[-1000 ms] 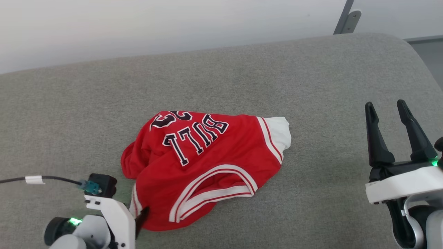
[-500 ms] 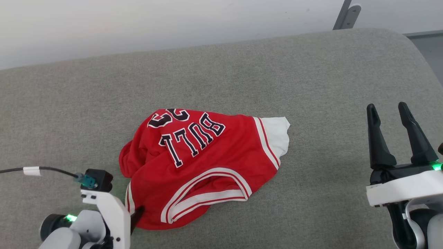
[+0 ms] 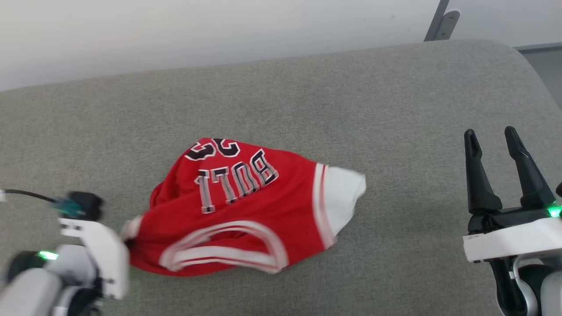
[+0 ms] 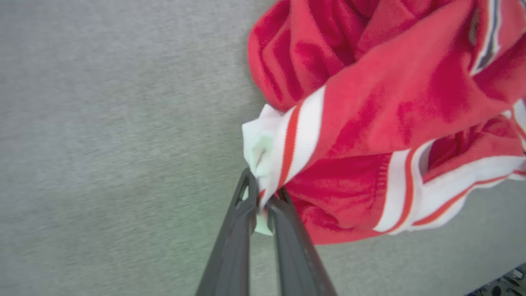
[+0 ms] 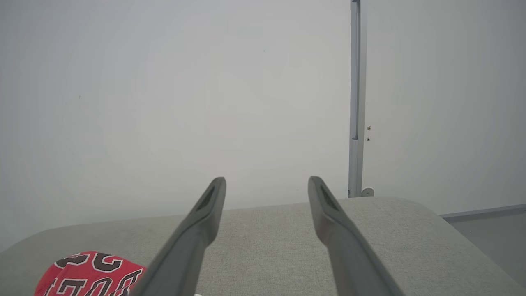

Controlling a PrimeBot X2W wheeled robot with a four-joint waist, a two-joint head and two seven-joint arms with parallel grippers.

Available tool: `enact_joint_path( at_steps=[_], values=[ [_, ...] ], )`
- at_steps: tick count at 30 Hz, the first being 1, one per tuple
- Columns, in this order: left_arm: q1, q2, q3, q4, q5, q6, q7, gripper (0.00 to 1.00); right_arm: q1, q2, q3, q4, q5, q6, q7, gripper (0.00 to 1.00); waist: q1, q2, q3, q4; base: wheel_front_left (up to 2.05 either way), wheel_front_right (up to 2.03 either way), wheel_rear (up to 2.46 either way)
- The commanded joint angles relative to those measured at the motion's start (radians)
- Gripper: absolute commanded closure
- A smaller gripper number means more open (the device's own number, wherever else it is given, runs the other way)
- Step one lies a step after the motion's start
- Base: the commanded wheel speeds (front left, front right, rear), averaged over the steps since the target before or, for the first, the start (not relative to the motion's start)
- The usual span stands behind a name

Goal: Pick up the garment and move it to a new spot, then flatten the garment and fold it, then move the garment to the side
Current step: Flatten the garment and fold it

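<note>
The garment (image 3: 246, 210), a red jersey with black white-edged lettering and white-and-red striped trim, lies bunched in the middle of the grey cushion. My left gripper (image 4: 263, 193) is shut on a striped trim corner at the jersey's near-left edge, and the cloth stretches toward it. In the head view the left wrist (image 3: 94, 250) sits at the lower left, blurred, with its fingers mostly hidden behind its white bracket. My right gripper (image 3: 491, 138) stands open at the right, well apart from the jersey. A bit of the garment (image 5: 90, 273) shows at the lower left of the right wrist view.
The grey cushion (image 3: 395, 109) spreads wide around the jersey, with its rounded back edge against a pale wall (image 3: 175, 30). A grey post (image 3: 439, 22) stands behind the far right corner. A black cable (image 3: 26, 195) trails from the left wrist.
My left gripper has shut on the jersey's trim corner and pulled left. The near-left part of the jersey has been dragged and stretched that way. The right gripper has stayed put.
</note>
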Motion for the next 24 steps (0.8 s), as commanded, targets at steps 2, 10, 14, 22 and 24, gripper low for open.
enact_joint_path(
  at_steps=[2, 10, 14, 22, 24],
  values=[
    [-0.006, 0.064, 0.040, -0.007, 0.014, 0.016, -0.002, 1.00, 0.011, -0.001, -0.001, -0.005, -0.002, 0.000, -0.008, 0.00, 0.0000, 0.0000, -0.003, 0.003, 0.00, 0.00, 0.00],
    [-0.017, 0.132, 0.084, -0.073, -0.002, 0.004, -0.006, 1.00, 0.016, 0.000, -0.004, -0.001, -0.002, 0.000, -0.013, 0.00, 0.0000, 0.0000, -0.012, 0.011, 0.00, 0.00, 0.00],
    [-0.012, 0.112, 0.040, -0.221, -0.004, 0.002, 0.041, 1.00, 0.020, 0.000, -0.008, -0.005, -0.002, 0.000, -0.015, 0.00, 0.0000, 0.0000, -0.015, 0.018, 0.00, 0.00, 0.00],
    [0.026, 0.015, -0.136, -0.426, 0.045, 0.017, 0.137, 1.00, -0.004, -0.001, 0.014, -0.011, 0.000, 0.000, -0.022, 0.00, 0.0000, 0.0000, 0.001, 0.020, 0.00, 0.00, 0.00],
    [0.029, 0.000, -0.170, -0.399, 0.058, 0.002, 0.136, 1.00, -0.008, 0.000, 0.023, -0.006, 0.002, 0.000, -0.026, 0.00, 0.0000, 0.0000, 0.005, 0.020, 0.00, 0.00, 0.00]
  ],
)
